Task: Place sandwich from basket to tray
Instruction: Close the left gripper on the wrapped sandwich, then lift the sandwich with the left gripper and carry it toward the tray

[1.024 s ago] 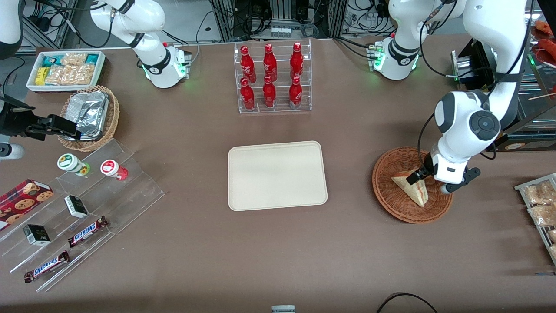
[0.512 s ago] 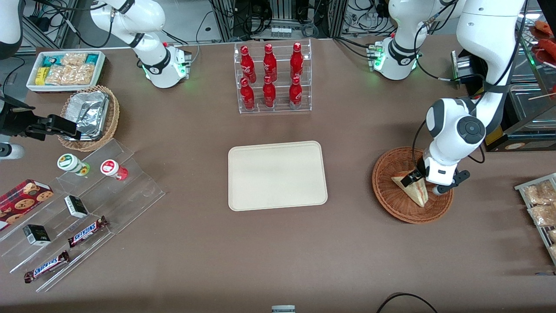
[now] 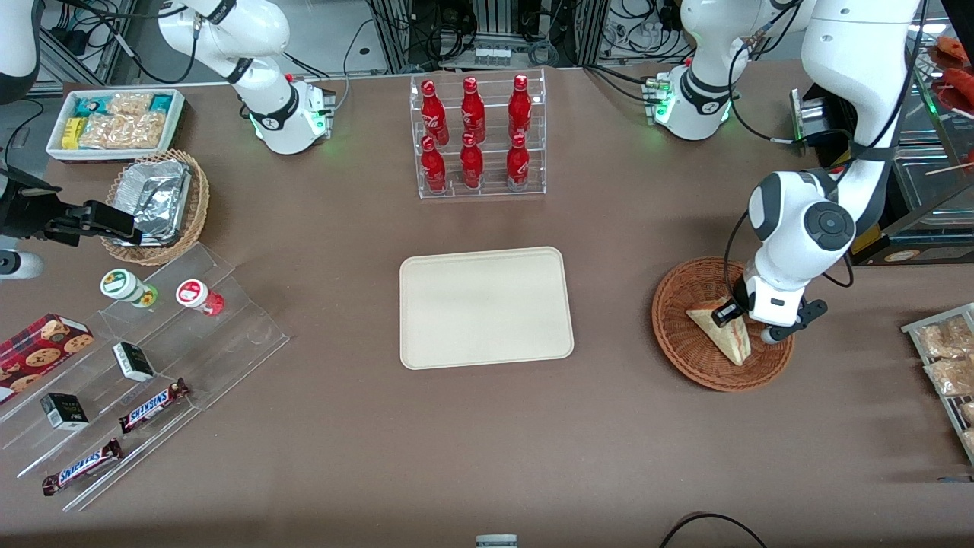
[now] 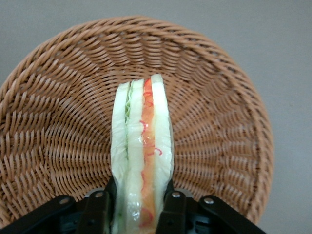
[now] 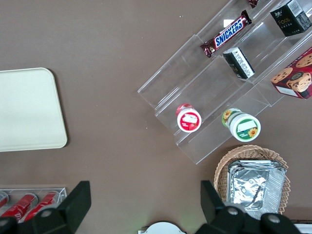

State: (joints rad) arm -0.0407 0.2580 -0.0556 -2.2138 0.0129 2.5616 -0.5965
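Observation:
The sandwich [image 3: 723, 336], a clear-wrapped white wedge with orange-red and green filling, stands on edge in the reddish-brown wicker basket [image 3: 683, 358] toward the working arm's end of the table. My left gripper [image 3: 752, 323] is down in the basket with one finger on each flat side of the sandwich, pressing on it. In the left wrist view the sandwich [image 4: 142, 141] runs up from between my gripper [image 4: 141, 214] fingers over the basket's weave [image 4: 58, 122]. The cream tray [image 3: 485, 307] lies flat mid-table and holds nothing; it also shows in the right wrist view [image 5: 27, 109].
A clear rack of red bottles [image 3: 475, 137] stands farther from the front camera than the tray. A wire rack of snack packets [image 3: 947, 358] lies beside the basket at the table's edge. A tan basket with foil [image 3: 156, 202] and clear stepped shelves [image 3: 144, 365] lie toward the parked arm's end.
My gripper has shifted slightly toward the tray over the basket and its fingers have drawn in against the sandwich. The sandwich has stayed in the basket.

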